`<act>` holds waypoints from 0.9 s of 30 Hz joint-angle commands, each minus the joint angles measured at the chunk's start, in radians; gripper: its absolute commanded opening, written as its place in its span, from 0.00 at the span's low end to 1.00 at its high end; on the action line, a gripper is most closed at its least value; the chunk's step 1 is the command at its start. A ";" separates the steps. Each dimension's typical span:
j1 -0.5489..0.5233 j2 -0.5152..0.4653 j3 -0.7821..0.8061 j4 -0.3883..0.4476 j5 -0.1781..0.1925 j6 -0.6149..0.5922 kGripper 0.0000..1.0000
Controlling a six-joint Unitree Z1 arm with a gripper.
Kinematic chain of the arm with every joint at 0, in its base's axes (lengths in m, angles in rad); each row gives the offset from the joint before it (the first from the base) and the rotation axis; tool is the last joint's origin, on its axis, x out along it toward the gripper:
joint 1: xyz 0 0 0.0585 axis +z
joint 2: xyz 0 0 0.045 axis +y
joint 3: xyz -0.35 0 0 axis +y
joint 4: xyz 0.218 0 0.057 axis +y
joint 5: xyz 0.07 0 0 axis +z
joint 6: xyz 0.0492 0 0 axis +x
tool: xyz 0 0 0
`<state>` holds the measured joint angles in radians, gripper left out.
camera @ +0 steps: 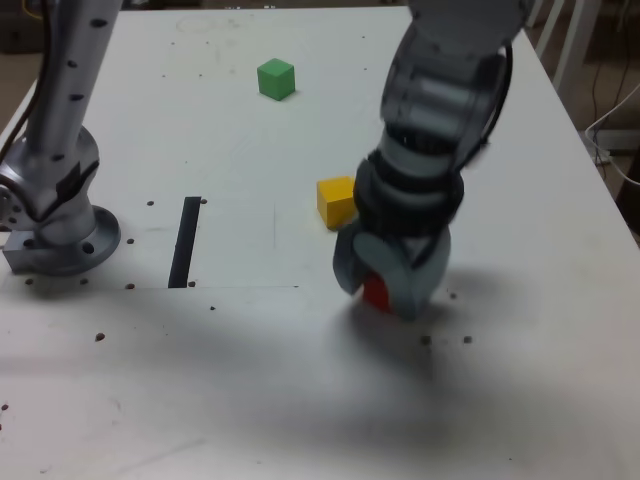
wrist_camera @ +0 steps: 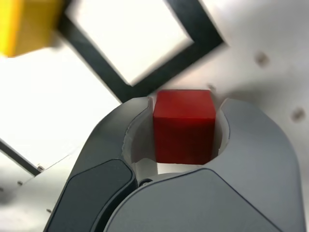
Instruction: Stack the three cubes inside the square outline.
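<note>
My gripper points down at the table, right of centre in the exterior view, shut on the red cube. The wrist view shows the red cube clamped between the two grey fingers of the gripper. The square outline, a black frame with a white centre, lies just beyond the cube in the wrist view; the arm hides it in the exterior view. Just behind the gripper sits the yellow cube, also seen in a corner of the wrist view. The green cube stands far back on the table.
The arm's metal base is bolted at the exterior view's left. A straight black strip lies beside it. Small dark screw holes dot the white table. The table's edge runs along the exterior view's right.
</note>
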<state>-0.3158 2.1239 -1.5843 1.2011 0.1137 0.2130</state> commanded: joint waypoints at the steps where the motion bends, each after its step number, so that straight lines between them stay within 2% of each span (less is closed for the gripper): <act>1: 0.032 -0.015 0.005 0.007 0.001 -0.025 0.30; 4: 0.075 -0.022 0.010 0.008 -0.013 -0.054 0.30; 9: 0.129 -0.026 0.009 0.001 -0.066 -0.114 0.30; 13: 0.150 -0.031 0.002 -0.002 -0.094 -0.163 0.30; 19: 0.183 -0.043 0.007 0.000 -0.113 -0.206 0.30; 27: 0.229 -0.050 0.027 -0.001 -0.118 -0.208 0.30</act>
<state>-0.0930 2.0820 -1.5613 1.2009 -0.0023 0.0058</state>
